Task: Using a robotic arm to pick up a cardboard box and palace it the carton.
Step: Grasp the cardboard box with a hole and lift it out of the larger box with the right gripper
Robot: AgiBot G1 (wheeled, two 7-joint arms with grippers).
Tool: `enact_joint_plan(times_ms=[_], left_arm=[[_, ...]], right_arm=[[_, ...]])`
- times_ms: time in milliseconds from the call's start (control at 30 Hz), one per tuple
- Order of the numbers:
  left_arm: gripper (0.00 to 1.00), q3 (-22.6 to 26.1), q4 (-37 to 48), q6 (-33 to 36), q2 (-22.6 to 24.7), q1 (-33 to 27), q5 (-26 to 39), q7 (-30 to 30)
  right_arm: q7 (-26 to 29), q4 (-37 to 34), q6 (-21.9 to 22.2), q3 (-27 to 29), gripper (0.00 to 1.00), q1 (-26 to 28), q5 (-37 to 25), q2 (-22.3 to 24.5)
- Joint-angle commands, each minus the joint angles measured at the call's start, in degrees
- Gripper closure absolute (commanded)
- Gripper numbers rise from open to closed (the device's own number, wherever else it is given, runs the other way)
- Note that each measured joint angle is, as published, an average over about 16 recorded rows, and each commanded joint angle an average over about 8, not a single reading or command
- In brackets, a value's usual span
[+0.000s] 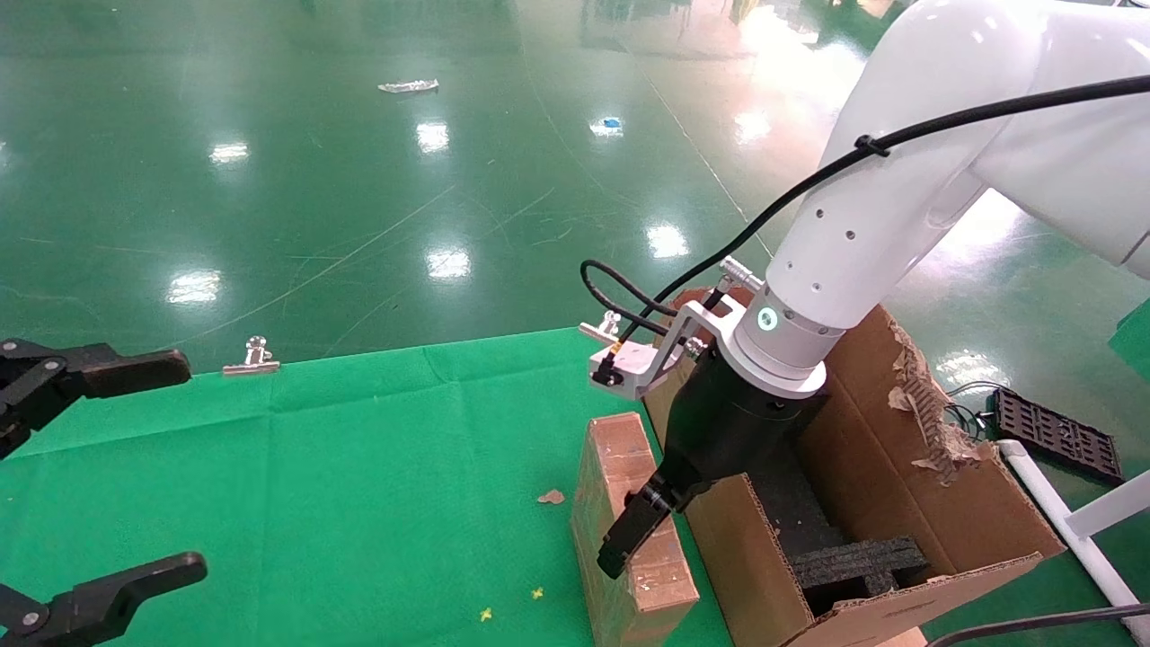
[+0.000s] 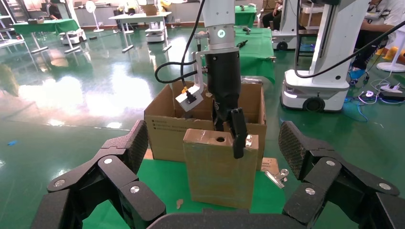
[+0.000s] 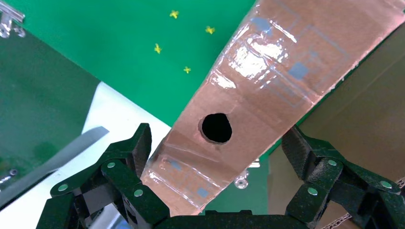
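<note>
The small brown cardboard box (image 1: 620,449) stands upright on the green cloth, close beside the carton (image 1: 898,485). Its taped top has a round finger hole. My right gripper (image 1: 629,539), on the white arm (image 1: 862,225), is open and straddles the box's top. In the right wrist view (image 3: 217,136) one finger touches the box's (image 3: 267,71) edge, and a gap shows at the other. The left wrist view shows one right finger (image 2: 238,133) in front of the box (image 2: 215,171), with the carton (image 2: 167,129) behind. My left gripper (image 1: 184,465) is open and empty at the table's left edge.
Black foam blocks (image 1: 853,562) lie inside the carton, whose far flap has a torn edge (image 1: 925,413). Binder clips (image 1: 253,357) hold the green cloth (image 1: 359,467) at its far edge. A cardboard scrap (image 1: 551,496) lies near the box. A black tray (image 1: 1056,436) sits on the floor.
</note>
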Motion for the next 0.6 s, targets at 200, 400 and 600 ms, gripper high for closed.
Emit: enact_joint_plan(times_ms=[200,400,600], left_arm=[[1.0,0.03,0.0,-0.01,-0.01,-0.01,-0.02,0.01],[1.0,0.05,0.0,-0.02,-0.02,-0.01,-0.03,0.03],[1.0,0.07,0.0,-0.03,-0.03,-0.02,-0.05,0.04]], right_arm=[[0.78,1.64,0.68,-0.48,1.0,0.25,-1.43,-0.01],[1.62,3.15,1.23,-0.77,1.0,0.15,-2.03,0.44],[2.22,4.08,1.57,-1.03,1.0,0.01,-2.49,0.8]])
